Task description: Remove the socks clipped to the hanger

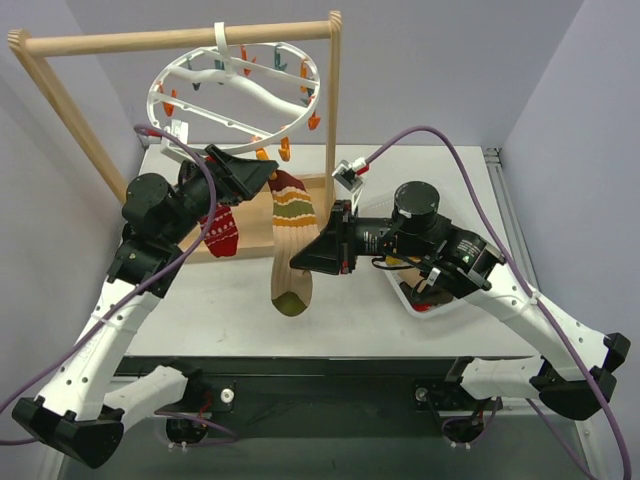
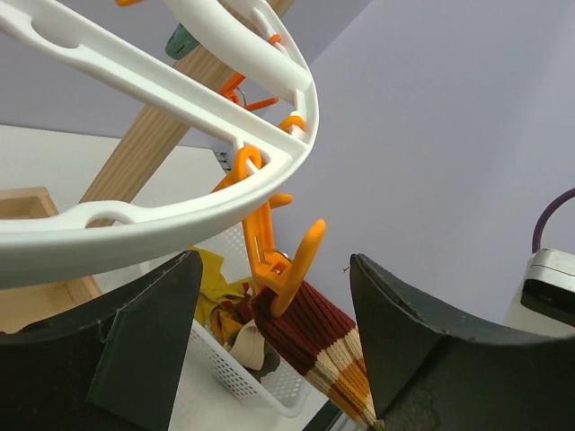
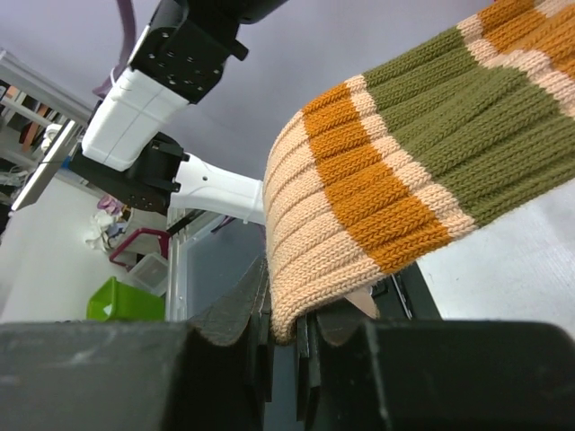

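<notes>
Hanging from an orange clip [image 2: 286, 260] on the white hanger [image 2: 180, 211], the striped sock [image 1: 290, 230] droops over the surface [image 1: 230, 300], and we see the right pincer [image 3: 286, 328] clamped tight on its ribbed side. Our left pincer [image 1: 262, 172] stands wide apart on either side of that clip, gripping nothing. A red patterned sock [image 1: 222, 232] hangs just beside, and the hanger hooks over a wooden rack [image 1: 180, 38]. Farther right, a mesh basket [image 2: 229, 373] holds loose socks [image 2: 220, 310].

Striped sock [image 3: 404, 180] wholly in frame from above
</notes>
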Tool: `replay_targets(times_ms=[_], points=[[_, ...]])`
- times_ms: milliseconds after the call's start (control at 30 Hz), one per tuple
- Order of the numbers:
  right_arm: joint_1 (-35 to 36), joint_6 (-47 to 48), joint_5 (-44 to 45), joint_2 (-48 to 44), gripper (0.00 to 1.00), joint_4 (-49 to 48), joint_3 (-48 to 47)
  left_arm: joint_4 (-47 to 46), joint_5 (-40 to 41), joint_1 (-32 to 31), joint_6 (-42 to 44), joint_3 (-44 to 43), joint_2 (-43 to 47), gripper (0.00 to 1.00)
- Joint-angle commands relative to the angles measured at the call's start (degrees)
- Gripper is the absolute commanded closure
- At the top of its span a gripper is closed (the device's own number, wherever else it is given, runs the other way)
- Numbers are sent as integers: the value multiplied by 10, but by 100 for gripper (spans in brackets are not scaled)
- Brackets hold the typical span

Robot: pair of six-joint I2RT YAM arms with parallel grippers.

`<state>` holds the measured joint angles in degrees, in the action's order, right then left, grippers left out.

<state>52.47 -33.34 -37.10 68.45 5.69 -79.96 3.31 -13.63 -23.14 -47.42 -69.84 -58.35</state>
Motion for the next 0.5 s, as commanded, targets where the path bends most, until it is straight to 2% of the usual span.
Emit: replay_targets(times_ms=[0, 467], points=[[-6, -15, -25, -14, 100, -41, -14, -111, -11, 2, -12, 6, -8, 23], [-7, -27, -34, -26, 100, -52, 3, -155, -5, 2, -27, -6, -45, 41]])
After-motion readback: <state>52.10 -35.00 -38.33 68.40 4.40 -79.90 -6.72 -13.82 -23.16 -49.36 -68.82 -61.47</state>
